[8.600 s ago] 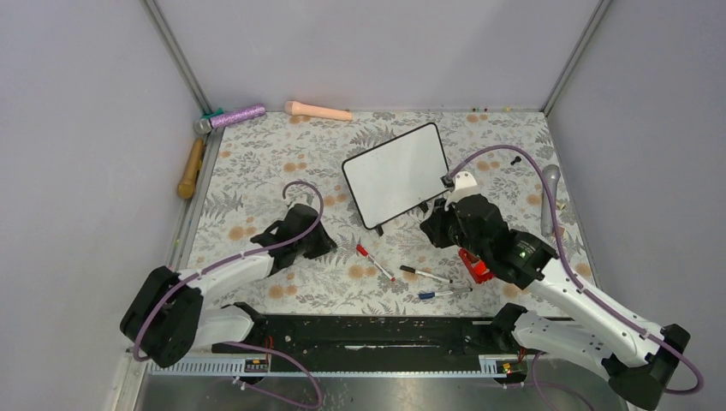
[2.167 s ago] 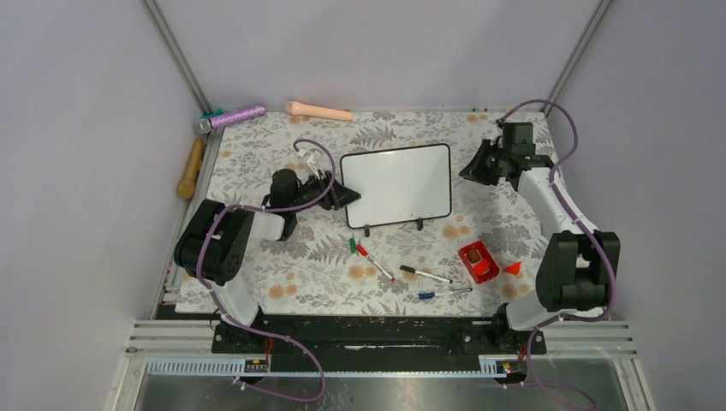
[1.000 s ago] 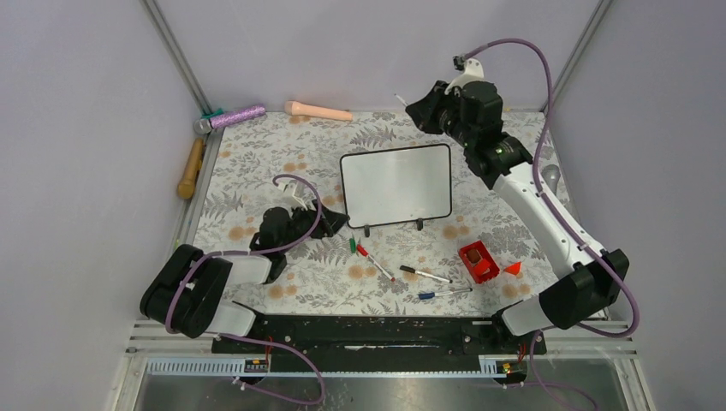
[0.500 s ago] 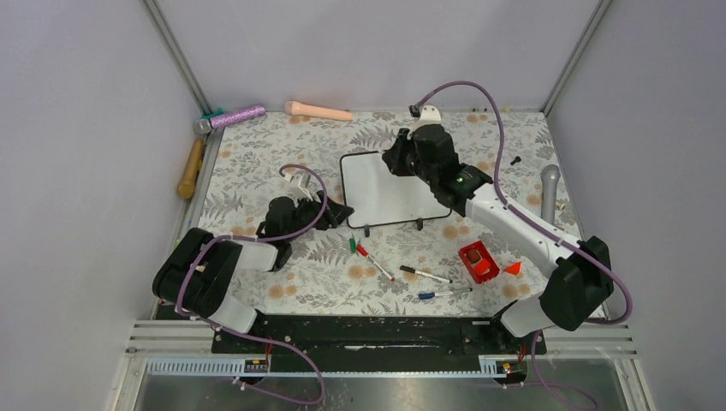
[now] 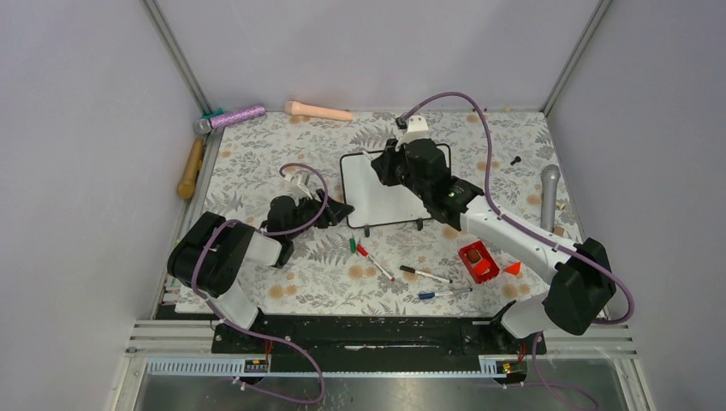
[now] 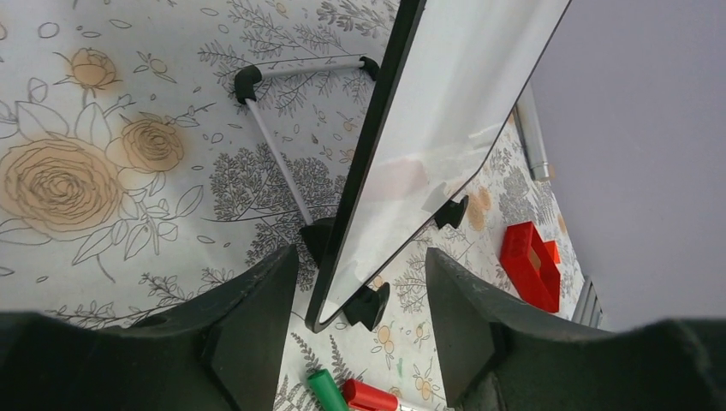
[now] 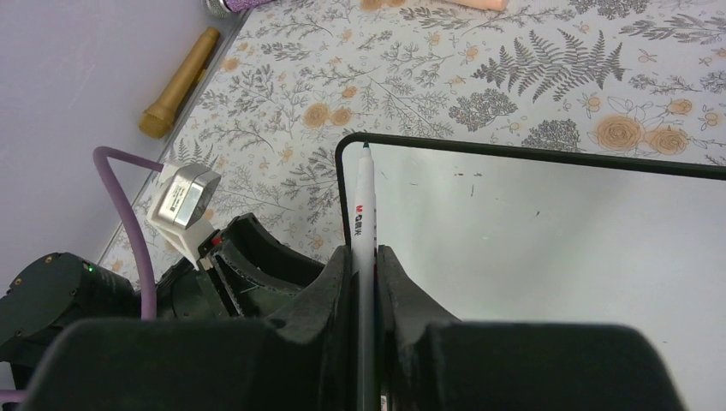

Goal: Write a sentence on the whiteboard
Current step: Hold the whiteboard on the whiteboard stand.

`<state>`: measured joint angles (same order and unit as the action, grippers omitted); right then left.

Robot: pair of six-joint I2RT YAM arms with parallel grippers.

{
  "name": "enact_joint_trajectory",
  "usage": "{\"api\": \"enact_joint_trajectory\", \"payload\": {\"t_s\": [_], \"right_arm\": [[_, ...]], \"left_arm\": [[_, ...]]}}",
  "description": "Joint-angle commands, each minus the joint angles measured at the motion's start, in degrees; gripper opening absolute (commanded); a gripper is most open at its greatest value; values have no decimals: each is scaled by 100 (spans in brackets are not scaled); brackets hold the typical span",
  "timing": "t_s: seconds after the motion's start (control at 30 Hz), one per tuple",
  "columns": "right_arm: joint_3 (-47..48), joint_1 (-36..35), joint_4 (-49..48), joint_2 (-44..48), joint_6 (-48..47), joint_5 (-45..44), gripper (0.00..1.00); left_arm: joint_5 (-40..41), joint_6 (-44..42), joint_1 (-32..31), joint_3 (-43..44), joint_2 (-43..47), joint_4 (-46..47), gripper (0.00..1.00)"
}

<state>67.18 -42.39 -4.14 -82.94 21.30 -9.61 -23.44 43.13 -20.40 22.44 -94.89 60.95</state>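
Top view: whiteboard point(image 5: 385, 201) propped on feet at frame centre of floral surface point(image 5: 257, 163). Right hand point(image 5: 383, 165) over its upper left, left hand point(image 5: 336, 211) at its lower left corner.

Left wrist: we see left hand's fingers apart, straddling board's lower corner, no contact visible.

Right wrist: right hand clamped on marker point(image 7: 365, 205), tip by board's upper left corner; we cannot tell if it touches. Board blank. We judge writing not begun, whole sentence left.

Plain lilac walls point(image 5: 368, 43) enclose a floral-patterned table point(image 5: 257, 163).
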Motion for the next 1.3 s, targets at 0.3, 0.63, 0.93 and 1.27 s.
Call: {"api": "enact_joint_trajectory", "payload": {"t_s": [0.3,0.63,0.93,1.27], "right_arm": [[334,-295,-350,-289,-165,-7,0],[275,-534,-315,-396,-206,-492,0],[303,-586,-239,-368,-349,-736,0],[354,-595,-184,-397,-355,-727,0]], "left_arm": [[-493,287,82,457,-201,-127,56],[-448,187,91,481,-92,-372,55],[-531,219,90,553,-137,-474,55],[-553,215,94,559,-144,-477,55]]}}
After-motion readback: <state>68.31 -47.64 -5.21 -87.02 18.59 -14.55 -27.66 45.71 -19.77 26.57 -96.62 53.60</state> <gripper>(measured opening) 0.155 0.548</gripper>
